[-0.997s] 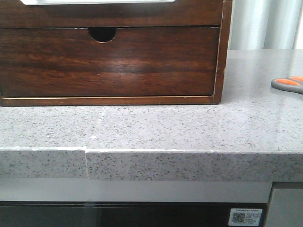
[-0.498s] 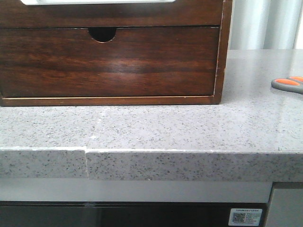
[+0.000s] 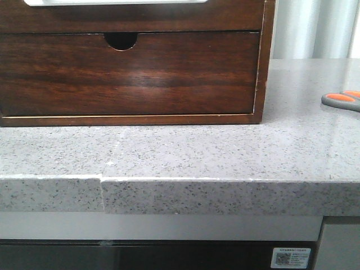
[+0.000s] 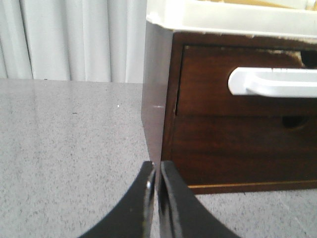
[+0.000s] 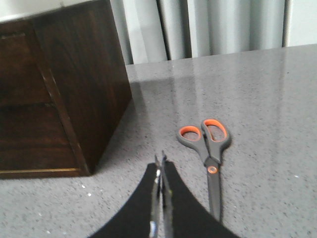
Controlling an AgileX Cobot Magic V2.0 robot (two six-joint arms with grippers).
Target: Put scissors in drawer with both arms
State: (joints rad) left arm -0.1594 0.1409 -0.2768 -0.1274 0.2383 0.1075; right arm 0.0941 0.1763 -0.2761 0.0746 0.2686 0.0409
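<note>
Grey-handled scissors lie untouched on your desk at three o'clock of the chest, drawer unopened, both pincers pressed together, nothing changed since a second ago.

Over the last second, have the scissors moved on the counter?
No. The scissors sit at the same spot on the counter, equally far right of the wooden chest.

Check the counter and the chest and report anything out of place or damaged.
Nothing stands out. The scissors lie flat and closed on the counter beside the chest, apart from it. Both drawer fronts sit flush. The seam on the counter's front edge looks like a joint, not damage.
</note>
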